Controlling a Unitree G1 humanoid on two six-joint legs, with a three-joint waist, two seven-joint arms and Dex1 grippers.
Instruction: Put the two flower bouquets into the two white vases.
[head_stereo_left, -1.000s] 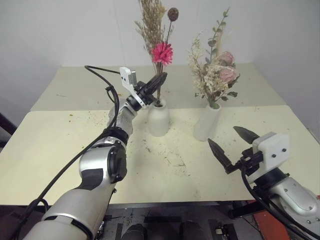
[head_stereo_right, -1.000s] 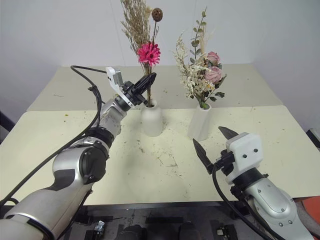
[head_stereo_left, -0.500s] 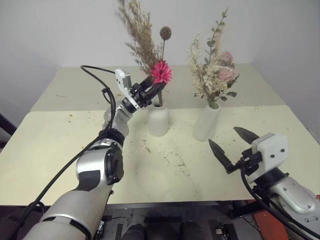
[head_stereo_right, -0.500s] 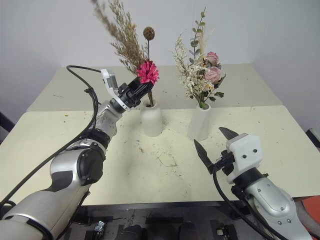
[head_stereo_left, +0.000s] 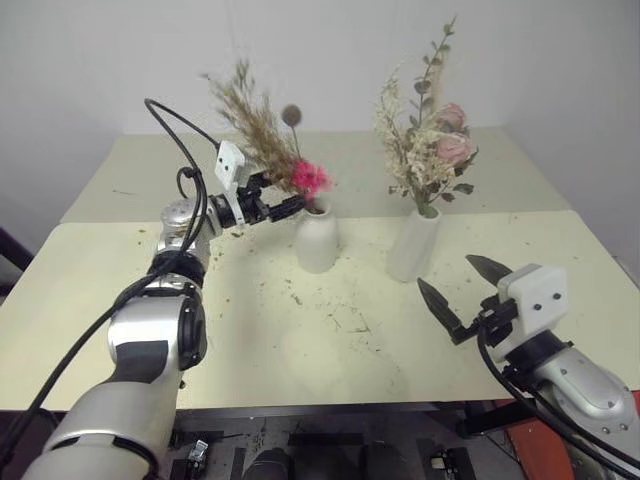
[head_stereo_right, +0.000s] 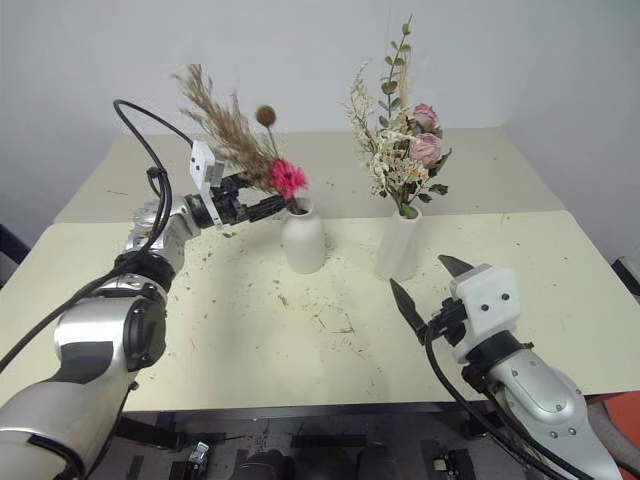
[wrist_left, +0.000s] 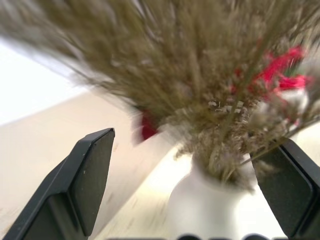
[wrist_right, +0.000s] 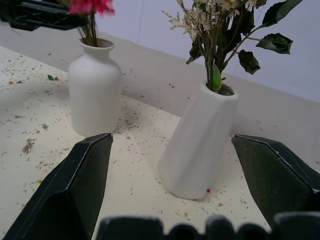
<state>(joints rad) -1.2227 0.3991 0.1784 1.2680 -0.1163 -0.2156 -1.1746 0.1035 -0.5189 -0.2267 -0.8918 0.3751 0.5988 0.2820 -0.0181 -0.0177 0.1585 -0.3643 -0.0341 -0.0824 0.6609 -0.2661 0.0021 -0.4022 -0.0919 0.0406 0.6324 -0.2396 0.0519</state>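
**Both bunches stand in their vases; left claw released beside the grass bunch**

The grass bunch (head_stereo_right: 232, 128) sits with its stems in the bottle vase (head_stereo_right: 303, 238), but it leans far toward the robot's left, its magenta flower (head_stereo_right: 286, 177) hanging just over the vase mouth. The lean is probably because the stems are thin and loose in the short neck, so nothing props them upright. The left claw (head_stereo_right: 268, 205) lies level beside the vase neck with its fingers spread and the grass stems loose between them; it grips no stem. The rose bunch (head_stereo_right: 400, 140) stands nearly upright in the cone vase (head_stereo_right: 399, 243), likely held steady by its fuller, tied stem bundle. The right claw (head_stereo_right: 425, 290) hangs spread and empty above the surface (head_stereo_right: 520, 260), near the cone vase but apart from it.

The head views give the whole layout: two vases side by side, grass bunch tilted, crumbs scattered on the surface. The left wrist view shows what they cannot: the grass stems entering the vase mouth between the parted fingers (wrist_left: 85, 175), touching neither. The right wrist view shows the green tie (wrist_right: 215, 77) at the cone vase's rim.
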